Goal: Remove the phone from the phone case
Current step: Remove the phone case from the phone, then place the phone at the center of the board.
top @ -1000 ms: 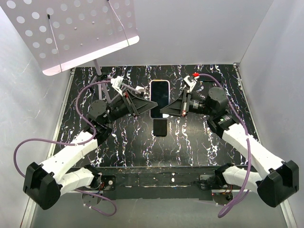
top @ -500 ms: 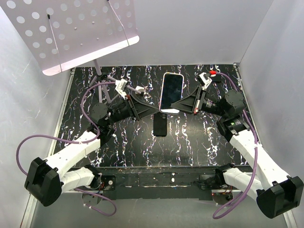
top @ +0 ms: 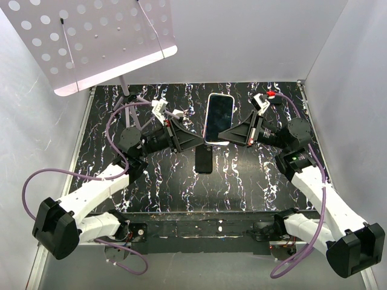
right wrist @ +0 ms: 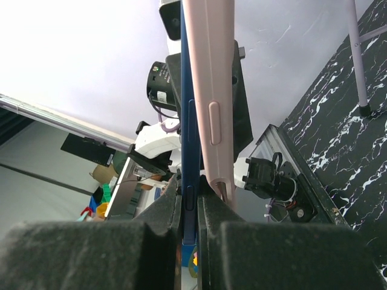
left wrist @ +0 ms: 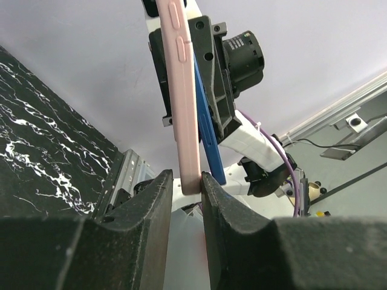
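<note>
Up above the black marbled table point(top: 151, 175), the phone point(top: 218, 115) is held in the air near the middle of the overhead view, between the two arms. Its dark screen faces up toward the overhead camera. Its long axis runs from the near side toward the far wall, with the far end leaning slightly to the right. Both grippers meet at the near, lower end.

The left gripper point(top: 199, 140) comes in from the left. In its wrist view the fingers point(left wrist: 145, 223) are narrow, still closing on the end of the pink phone case point(left wrist: 184, 90), which is seen edge-on and stands upright. The blue phone edge lies just behind the case and passes outside those fingers.

The right gripper point(top: 222, 136) comes in from the right. In its wrist view the jaws are almost closed on the thin blue edge of the phone, and the pink case ends just beside them, slightly apart from the phone at that end.

A small black rectangular object point(top: 204, 161) lies flat on the table just below the held phone. A perforated white panel point(top: 97, 42) stands at the far left
</note>
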